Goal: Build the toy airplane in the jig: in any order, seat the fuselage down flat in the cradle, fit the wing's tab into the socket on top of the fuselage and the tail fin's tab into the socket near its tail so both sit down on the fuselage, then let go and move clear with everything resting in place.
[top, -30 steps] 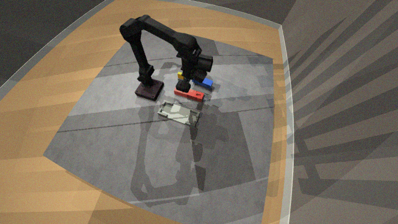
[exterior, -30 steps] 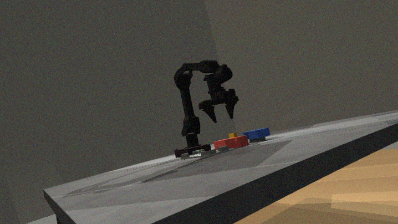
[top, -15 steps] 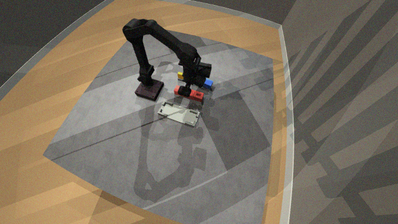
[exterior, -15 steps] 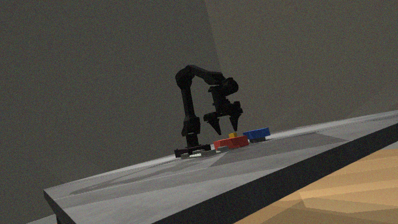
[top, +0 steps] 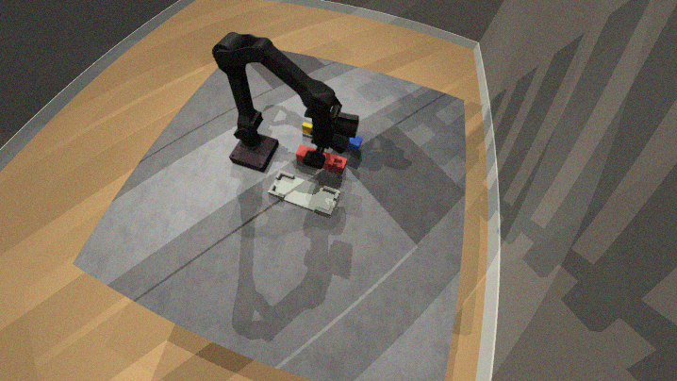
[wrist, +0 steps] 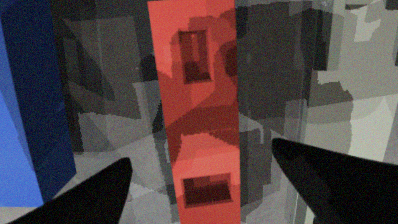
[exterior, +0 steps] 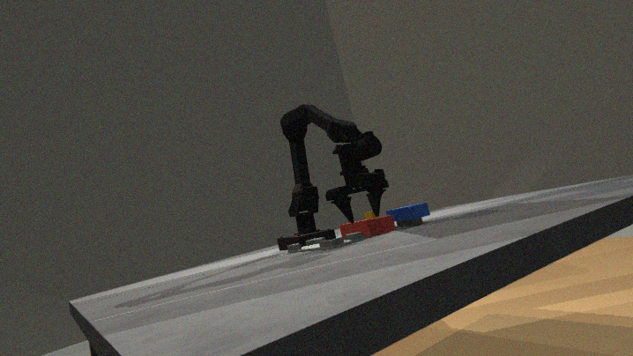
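Note:
The red fuselage lies on the grey table top beside the pale jig, its two sockets facing up. My gripper is open and empty, pointing down just above the fuselage, with one fingertip on each side of it in the wrist view. The blue wing rests on the far side of the fuselage from the jig, partly hidden by the arm in the top view. The yellow tail fin stands behind the fuselage. The jig's cradle holds nothing.
The arm's dark base is left of the fuselage and jig. The blue wing is close to the fingertip on its side. The jig's raised corner walls are near the other fingertip. Arm shadows cross the jig and table.

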### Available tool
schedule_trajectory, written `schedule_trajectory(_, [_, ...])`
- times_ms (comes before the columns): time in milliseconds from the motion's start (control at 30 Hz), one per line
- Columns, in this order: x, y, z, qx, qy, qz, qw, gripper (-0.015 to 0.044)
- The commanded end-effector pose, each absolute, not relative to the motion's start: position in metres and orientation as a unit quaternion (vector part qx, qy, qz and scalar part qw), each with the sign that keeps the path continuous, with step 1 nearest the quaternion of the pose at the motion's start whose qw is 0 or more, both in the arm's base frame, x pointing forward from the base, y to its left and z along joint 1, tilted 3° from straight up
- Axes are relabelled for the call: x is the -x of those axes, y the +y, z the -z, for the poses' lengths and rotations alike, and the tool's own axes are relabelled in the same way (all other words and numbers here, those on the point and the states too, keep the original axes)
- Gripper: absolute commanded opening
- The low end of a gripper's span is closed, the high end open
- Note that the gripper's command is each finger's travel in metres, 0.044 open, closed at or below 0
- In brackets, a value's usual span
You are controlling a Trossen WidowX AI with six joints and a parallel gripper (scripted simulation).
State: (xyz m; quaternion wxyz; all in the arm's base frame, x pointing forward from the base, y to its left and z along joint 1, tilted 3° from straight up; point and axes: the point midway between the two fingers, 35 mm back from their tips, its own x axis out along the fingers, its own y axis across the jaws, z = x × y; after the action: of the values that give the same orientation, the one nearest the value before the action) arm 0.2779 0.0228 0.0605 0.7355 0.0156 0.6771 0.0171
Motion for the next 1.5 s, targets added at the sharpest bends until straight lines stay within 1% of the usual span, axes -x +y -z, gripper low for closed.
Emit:
schedule_trajectory(0, [-0.276, 0.022, -0.052, -0.015, 0.681, -0.014, 0.732, 0.0440])
schedule_trajectory(600, [-0.277, 0.023, -0.026, -0.015, 0.681, -0.014, 0.732, 0.0440])
schedule_trajectory(867, [-0.277, 0.023, -0.026, -0.015, 0.681, -0.014, 0.732, 0.0230])
schedule_trajectory(1133, [-0.277, 0.023, -0.026, -0.015, 0.681, -0.014, 0.732, 0.0177])
schedule_trajectory(1333, [-0.279, 0.023, -0.036, -0.015, 0.681, -0.014, 0.732, 0.0019])
schedule_trajectory(1367, [-0.279, 0.023, -0.039, -0.015, 0.681, -0.014, 0.732, 0.0000])
schedule_trajectory(1467, [-0.280, 0.022, -0.048, -0.015, 0.681, -0.014, 0.732, 0.0000])
